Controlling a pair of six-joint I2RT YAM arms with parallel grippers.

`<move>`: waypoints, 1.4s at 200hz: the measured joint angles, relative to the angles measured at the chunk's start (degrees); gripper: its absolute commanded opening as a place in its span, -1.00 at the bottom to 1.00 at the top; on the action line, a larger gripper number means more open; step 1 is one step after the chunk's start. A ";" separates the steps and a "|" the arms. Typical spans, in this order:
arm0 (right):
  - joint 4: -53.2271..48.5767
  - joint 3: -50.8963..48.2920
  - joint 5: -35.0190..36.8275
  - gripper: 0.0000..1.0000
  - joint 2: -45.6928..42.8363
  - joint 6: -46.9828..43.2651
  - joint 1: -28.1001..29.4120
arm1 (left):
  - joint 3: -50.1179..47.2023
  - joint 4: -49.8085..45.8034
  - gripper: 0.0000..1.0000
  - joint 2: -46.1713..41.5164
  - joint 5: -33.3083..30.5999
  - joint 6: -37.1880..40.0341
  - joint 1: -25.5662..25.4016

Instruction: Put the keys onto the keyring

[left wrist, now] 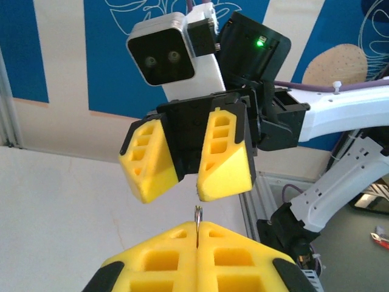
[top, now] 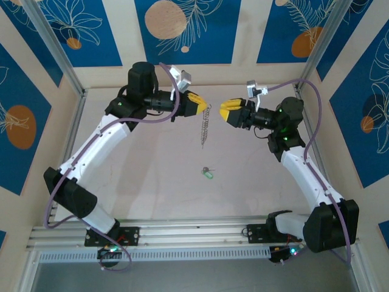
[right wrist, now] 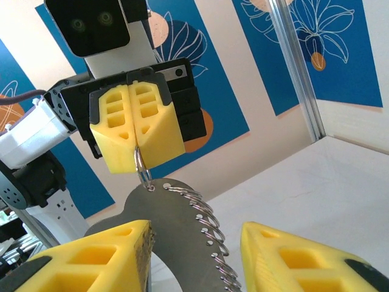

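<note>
The keyring hangs in the air over the table, a flat grey piece with several small silvery rings along one edge. My left gripper is shut on the small split ring at its top; that ring's tip pokes out between the closed pads. My right gripper faces it from the right, open, its fingers still short of the grey piece. A tiny key with a mint-green head lies on the table below.
The pale table is walled by blue-patterned panels. Aluminium posts rise at the back corners. A metal rail runs along the near edge between the arm bases.
</note>
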 measured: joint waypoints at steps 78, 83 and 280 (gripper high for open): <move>-0.09 0.55 0.00 -0.16 1.18 -0.68 3.15 | 0.26 -4.13 -1.00 1.95 0.61 1.75 0.00; -0.13 0.74 -0.02 -0.17 1.49 -0.70 3.39 | 0.26 -4.13 -1.00 1.97 0.70 1.73 0.00; 2.95 3.02 1.75 -1.00 5.35 -0.15 5.57 | -3.78 3.50 -0.44 0.92 -2.10 -2.78 0.00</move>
